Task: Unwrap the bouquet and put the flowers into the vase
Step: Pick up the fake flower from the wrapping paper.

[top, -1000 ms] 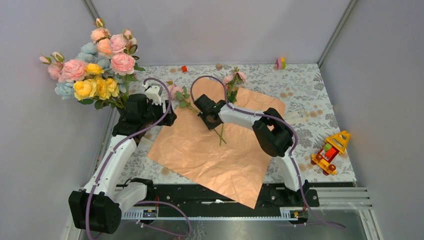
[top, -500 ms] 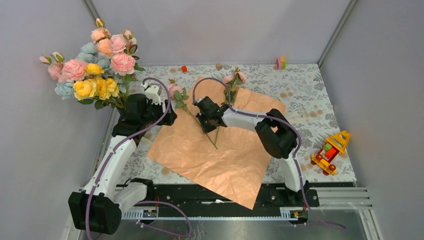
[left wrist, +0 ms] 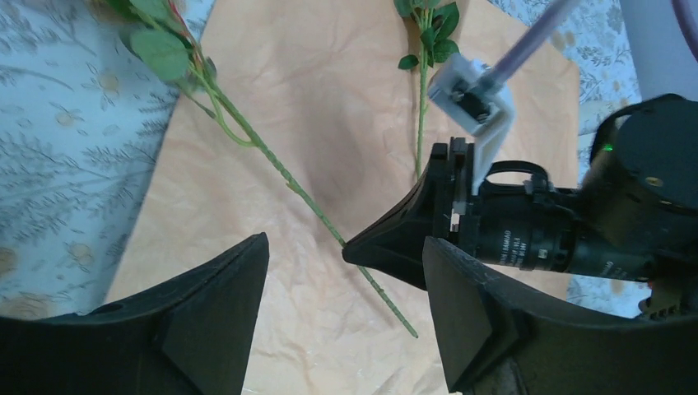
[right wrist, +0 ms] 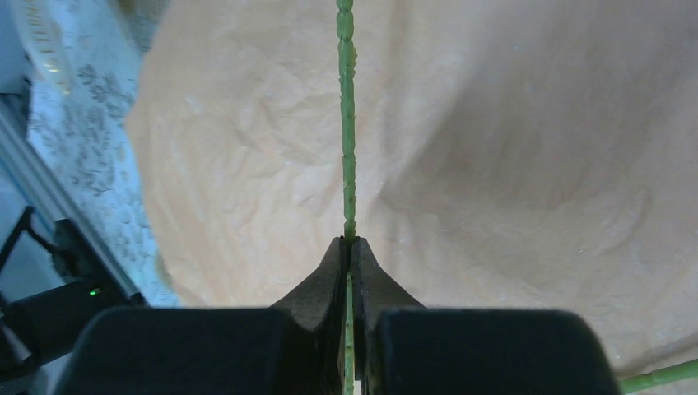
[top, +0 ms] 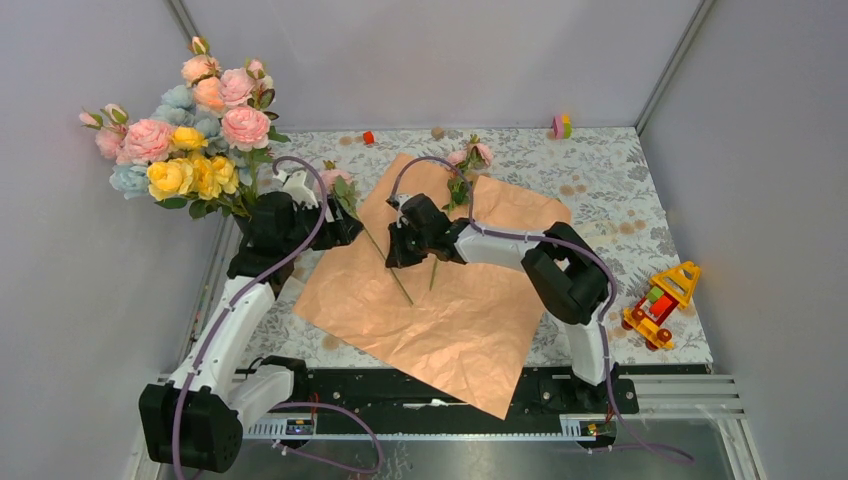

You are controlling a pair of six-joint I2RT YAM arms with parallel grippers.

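Fingers (right wrist: 326, 278) of the right gripper (top: 393, 257) are pressed together on the thin green stem (right wrist: 347, 123) of a single pink-headed artificial rose (top: 329, 180), gripping it partway along its length. From the gripper, the stem runs to the flower head at 11 o'clock and to the cut end at 5 o'clock. It passes over the flat sheet of crinkled peach-orange kraft paper (top: 450, 320) at the centre of the table (top: 600, 180).

The left gripper (top: 338, 232) stands at 9 o'clock of the right gripper, just beside the rose's leaves. Its jaws are spread wide and hold nothing.

A second loose rose (top: 466, 160) lies at the paper's 12 o'clock edge. The large bunch of pink, yellow, peach and pale blue flowers (top: 190, 130) stands upright at the table's 10 o'clock corner. Its lower stems are hidden behind the left arm (top: 230, 320).
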